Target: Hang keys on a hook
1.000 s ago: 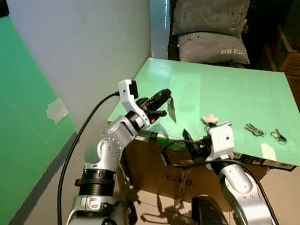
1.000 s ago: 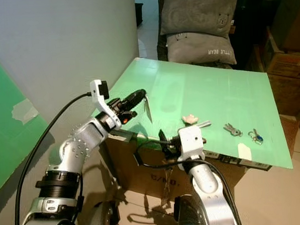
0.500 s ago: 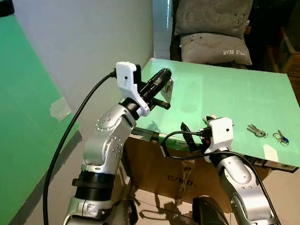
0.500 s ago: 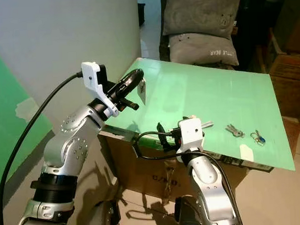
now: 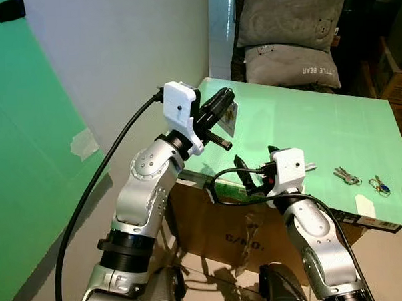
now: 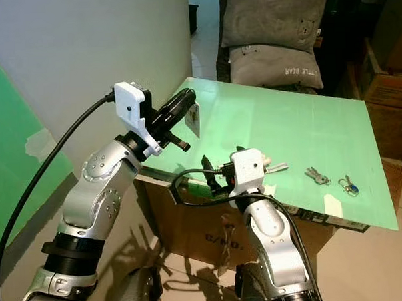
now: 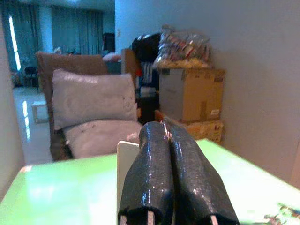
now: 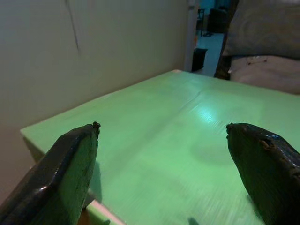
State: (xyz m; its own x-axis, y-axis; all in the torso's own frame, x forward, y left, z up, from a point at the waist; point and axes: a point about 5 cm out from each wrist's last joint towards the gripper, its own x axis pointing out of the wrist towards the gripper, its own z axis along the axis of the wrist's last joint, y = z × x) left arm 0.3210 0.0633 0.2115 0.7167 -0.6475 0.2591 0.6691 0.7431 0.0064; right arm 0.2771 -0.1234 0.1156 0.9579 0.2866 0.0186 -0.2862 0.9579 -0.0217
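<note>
My left gripper (image 5: 223, 98) is raised over the near-left part of the green table (image 5: 307, 132). It is shut on a small flat grey-white plate (image 5: 229, 118), which shows as a white strip (image 7: 125, 164) beside the closed fingers (image 7: 154, 173). My right gripper (image 5: 246, 179) hovers at the table's near edge, open, with only green tabletop (image 8: 187, 140) between its fingers (image 8: 70, 173). A bunch of silver keys (image 5: 345, 177) lies flat at the table's right side. Beside it is a key ring with a blue tag (image 5: 377, 185).
A white label (image 5: 365, 206) lies near the table's front right edge. A cardboard box (image 5: 238, 235) sits under the table. Grey pillows (image 5: 292, 26) are stacked on a chair behind it, boxes (image 5: 399, 82) at the right, a grey wall and green panel (image 5: 28, 165) on the left.
My left arm has lifted the plate higher and turned it toward the far side. My right arm has risen and shifted left along the table's front edge. The camera has shifted slightly.
</note>
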